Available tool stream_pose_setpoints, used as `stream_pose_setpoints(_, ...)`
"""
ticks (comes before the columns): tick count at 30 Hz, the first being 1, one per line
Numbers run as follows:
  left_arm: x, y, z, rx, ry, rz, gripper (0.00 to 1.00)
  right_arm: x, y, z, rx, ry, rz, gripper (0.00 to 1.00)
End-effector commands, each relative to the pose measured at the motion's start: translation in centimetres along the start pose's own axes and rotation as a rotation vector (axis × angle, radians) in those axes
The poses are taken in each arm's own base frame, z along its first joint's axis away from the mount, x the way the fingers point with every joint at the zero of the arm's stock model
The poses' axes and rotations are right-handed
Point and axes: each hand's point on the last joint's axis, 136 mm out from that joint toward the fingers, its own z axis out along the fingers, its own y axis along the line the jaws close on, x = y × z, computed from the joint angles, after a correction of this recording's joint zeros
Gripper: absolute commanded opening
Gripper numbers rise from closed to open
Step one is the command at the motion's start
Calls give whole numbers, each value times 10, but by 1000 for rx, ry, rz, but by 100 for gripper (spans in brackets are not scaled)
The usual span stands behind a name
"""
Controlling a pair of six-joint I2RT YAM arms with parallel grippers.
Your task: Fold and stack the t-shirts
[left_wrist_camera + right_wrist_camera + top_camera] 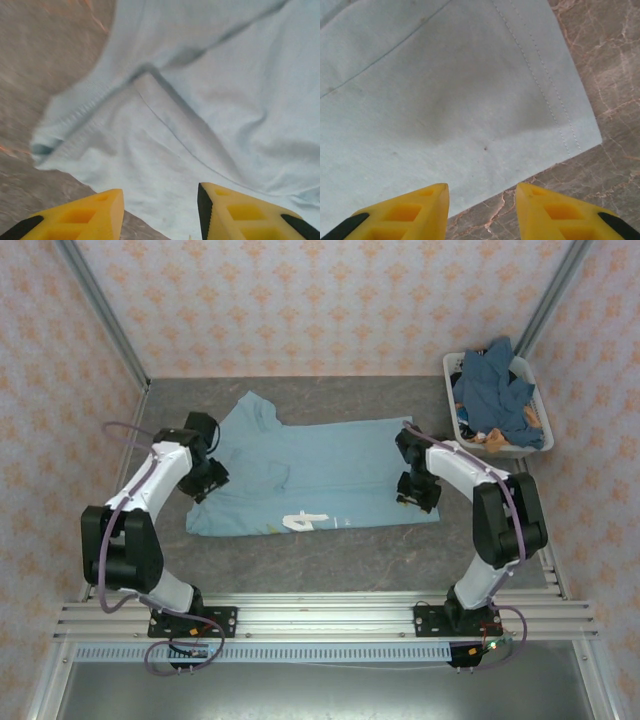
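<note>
A light sky-blue t-shirt (310, 475) lies spread flat on the grey table, with a bit of white print (305, 520) peeking out at its near edge. My left gripper (203, 485) hovers open over the shirt's left edge near a sleeve; the wrist view looks down on the sleeve and its seam (165, 115) between the yellow fingers (95, 212). Over the shirt's near right corner my right gripper (417, 498) is open too. That hemmed corner (580, 140) lies flat just beyond its fingers (547, 212), nothing held.
A white plastic basket (478, 436) at the back right holds several darker blue shirts (492, 390). Bare grey marble-patterned table (330, 555) lies between the shirt and the metal rail (320, 615) at the near edge. Patterned walls close in the sides and back.
</note>
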Motion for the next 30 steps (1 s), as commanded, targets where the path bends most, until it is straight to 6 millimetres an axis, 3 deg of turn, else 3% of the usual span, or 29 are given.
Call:
stream_pose_setpoints(1,21,7,35,-25,114,-114,41,-12,8,3,-8,-22,14,39)
stream_pose_setpoints(6,21,33,66,-146,133,-110,39,-18,1,17,59,-3,33,38)
stream_pose_setpoints(10,26,64,81,-221,141,-147,37,-4,-14,30,134,65,48,37)
stream_pose_setpoints(15,40,86,79,-260,144,-151,38,34,-28,42,180,155,48,38)
stream_pose_setpoints(23,52,112,62,-282,120,-178,43,90,-42,39,181,218,70,40)
stream_pose_setpoints(27,47,103,54,-239,103,-182,46,85,-35,33,126,172,71,42)
stream_pose_setpoints(30,27,80,30,-194,18,-140,49,67,-22,15,57,93,61,45)
